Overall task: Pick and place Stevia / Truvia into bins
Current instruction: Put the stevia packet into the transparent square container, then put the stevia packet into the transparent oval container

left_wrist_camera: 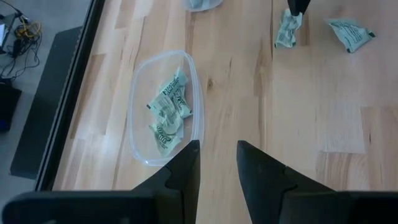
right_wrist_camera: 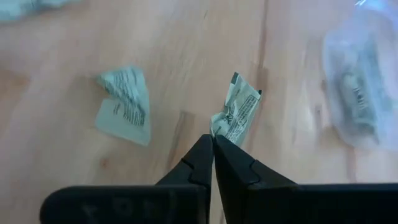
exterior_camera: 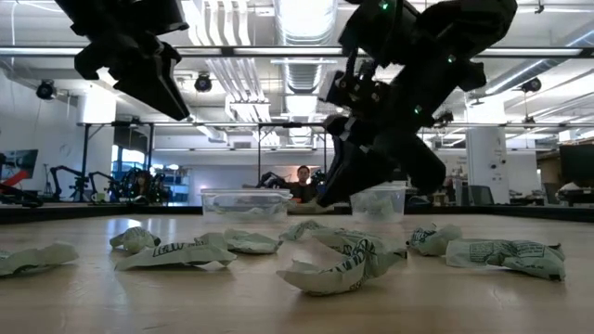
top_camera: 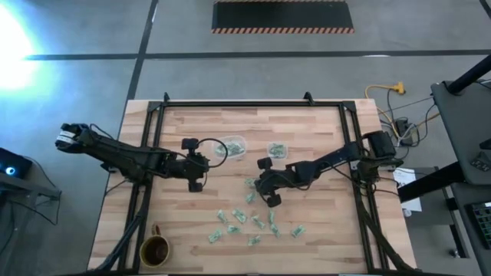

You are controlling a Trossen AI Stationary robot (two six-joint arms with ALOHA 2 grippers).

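Several pale green and white Stevia packets (top_camera: 249, 222) lie scattered on the wooden table's near half, seen close in the low view as crumpled packets (exterior_camera: 343, 264). The wider clear bin (left_wrist_camera: 140, 93) holds a few packets (left_wrist_camera: 169, 109), and the smaller bin (top_camera: 276, 150) stands to its right. My left gripper (left_wrist_camera: 217, 155) hovers open just beside the wider bin's near side. My right gripper (right_wrist_camera: 213, 142) is shut on one packet (right_wrist_camera: 239, 112) at mid-table, with another loose packet (right_wrist_camera: 124, 106) lying beside it. My right gripper pinches the packet between its two fingertips by its near end (right_wrist_camera: 219, 126), coming from above at a slant. The packet reaches out past the fingertips. In the left wrist view it hangs upright (left_wrist_camera: 287, 31) below the finger (left_wrist_camera: 297, 5); whether its lower end touches the table, I cannot tell.
A brown mug (top_camera: 156, 249) stands at the table's near left corner. A black frame (top_camera: 253, 104) runs along the far edge and down both sides. Bare wood lies between the two grippers and on the left side. A person (exterior_camera: 303, 181) sits in the room beyond.
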